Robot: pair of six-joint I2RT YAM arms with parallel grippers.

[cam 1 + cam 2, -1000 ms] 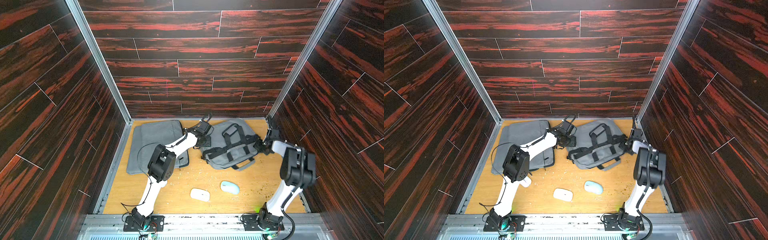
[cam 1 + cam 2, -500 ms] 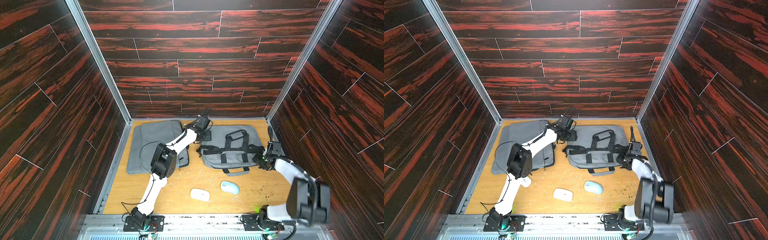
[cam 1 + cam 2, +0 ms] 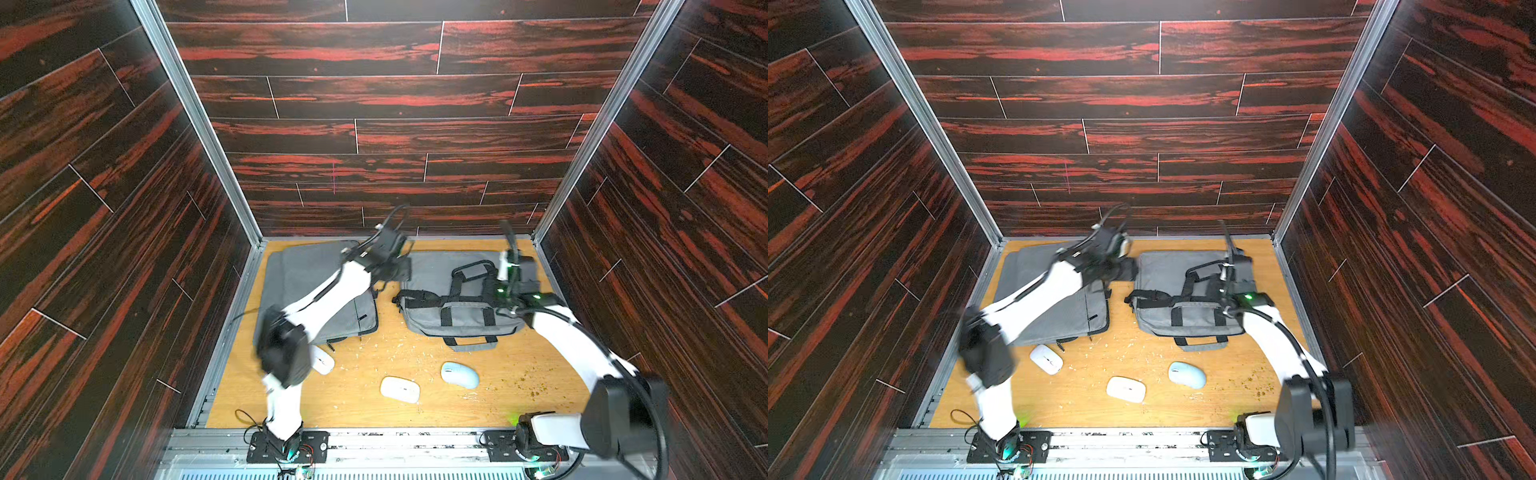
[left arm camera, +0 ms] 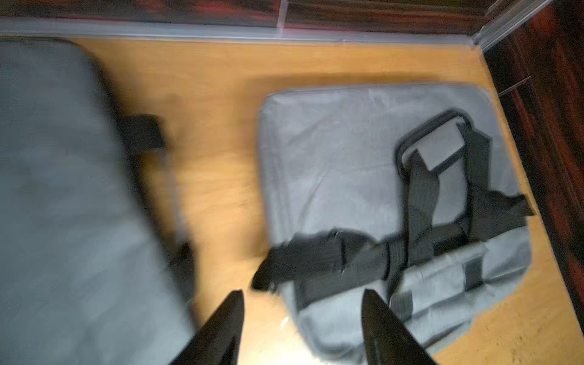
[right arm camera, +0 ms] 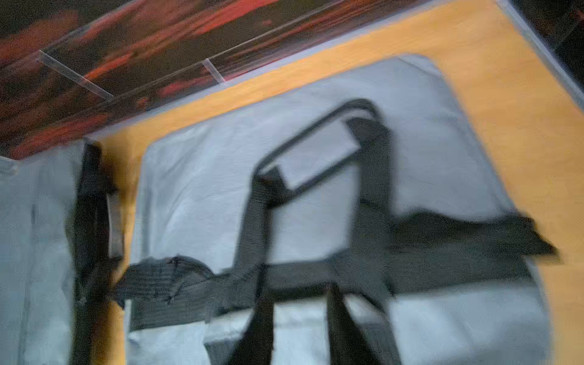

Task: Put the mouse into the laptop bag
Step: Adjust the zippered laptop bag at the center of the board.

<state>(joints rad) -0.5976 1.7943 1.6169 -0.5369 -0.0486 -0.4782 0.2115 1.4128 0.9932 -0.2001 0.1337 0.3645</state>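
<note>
The left fingers (image 4: 227, 322) are standing apart around nothing just beside the strap end of the laptop bag (image 4: 331, 158), the right fingers (image 5: 344, 331) are blurring over its straps a little way apart, while a white mouse (image 3: 399, 389) and a blue mouse (image 3: 459, 375) are lying on the table (image 3: 353, 407) well apart from both.

No lettering, label, brand or number reading legibly anywhere, grey laptop bag (image 3: 461, 316) showing only plain fabric and black straps, white mouse (image 3: 400, 389) and pale blue mouse (image 3: 459, 375) showing no legible marks, wrist views blurring too much to read.
</note>
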